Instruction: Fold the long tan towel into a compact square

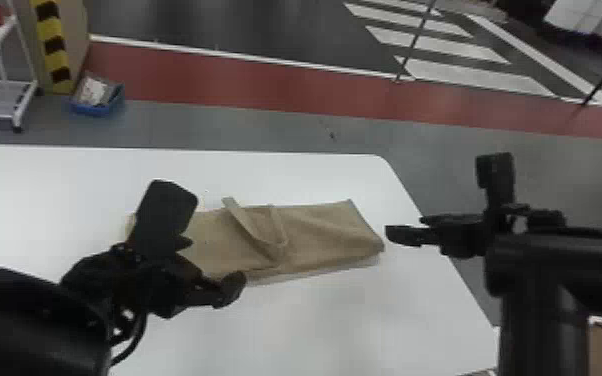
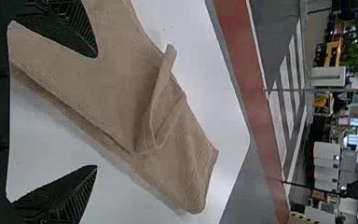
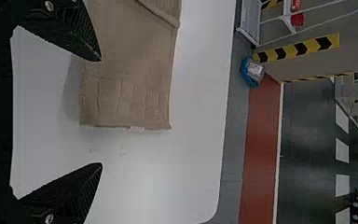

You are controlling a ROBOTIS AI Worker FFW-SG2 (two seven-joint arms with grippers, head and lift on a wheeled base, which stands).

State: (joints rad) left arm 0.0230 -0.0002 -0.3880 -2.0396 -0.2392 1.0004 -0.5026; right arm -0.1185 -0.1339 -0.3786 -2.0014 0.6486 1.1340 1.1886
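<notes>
The tan towel (image 1: 315, 235) lies as a long flat strip on the white table, with a raised loop-like crease near its middle. Over its left part stands my left gripper (image 1: 210, 265), open. In the left wrist view the towel (image 2: 107, 70) runs beneath one finger of the left gripper (image 2: 95, 112), nothing between its tips. To the right of the towel's right end is my right gripper (image 1: 402, 232); in the right wrist view the right gripper (image 3: 101, 112) is open, near the towel's textured end (image 3: 126, 102), holding nothing.
The white table (image 1: 345, 320) has its rounded far right corner beyond the towel, and its right edge passes below the right arm. On the floor past the table stand a blue bin (image 1: 96, 100) and a white rack (image 1: 0, 100).
</notes>
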